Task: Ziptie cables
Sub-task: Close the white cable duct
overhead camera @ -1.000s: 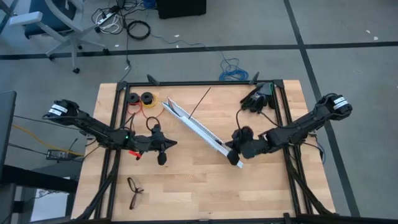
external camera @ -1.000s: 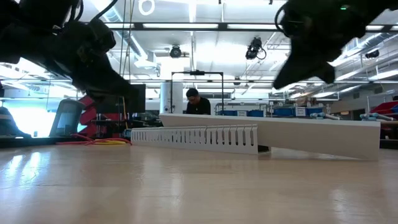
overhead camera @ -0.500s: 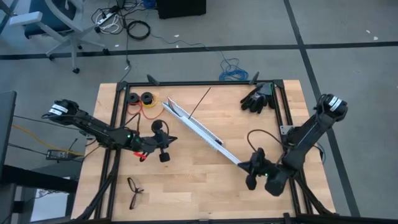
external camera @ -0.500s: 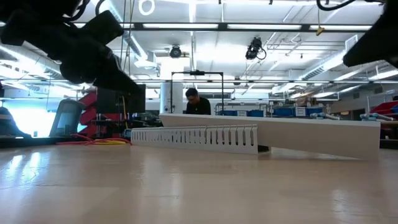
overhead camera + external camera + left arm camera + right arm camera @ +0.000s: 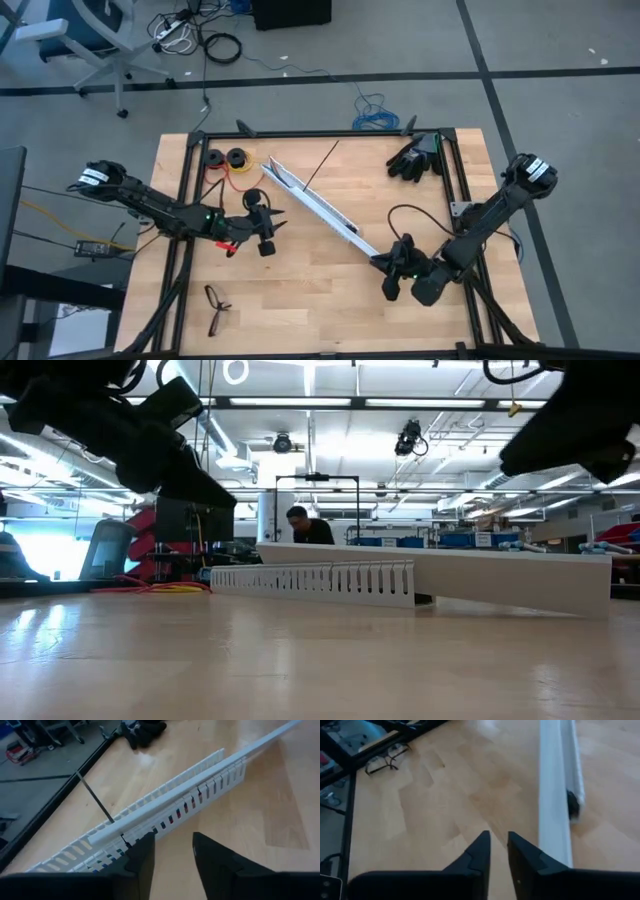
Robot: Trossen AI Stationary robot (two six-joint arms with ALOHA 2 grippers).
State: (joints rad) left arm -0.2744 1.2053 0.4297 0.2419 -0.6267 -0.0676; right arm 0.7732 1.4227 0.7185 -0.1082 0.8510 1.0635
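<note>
The left gripper [image 5: 263,231] hovers over the wooden table [image 5: 310,295], left of the long white slotted plastic rails [image 5: 320,208]. Its fingers [image 5: 142,859] stand parted with nothing between them.

The cables are mostly hidden. Only blue flecks [image 5: 98,865] at the rails' left end and red ones further along show through the slots, and their lie cannot be made out.

The ziptie [image 5: 322,165], a thin straight black strip, runs obliquely from the rails to the table's far edge. Its lower end passes behind the top rail and shows again at the slots on the near side.

The rails slant from far left to near right.

The right gripper [image 5: 393,279] hangs just beyond their near end. It is released, its fingertips [image 5: 479,851] a narrow slit apart and empty.

Bare wood lies open along the near edge.
</note>
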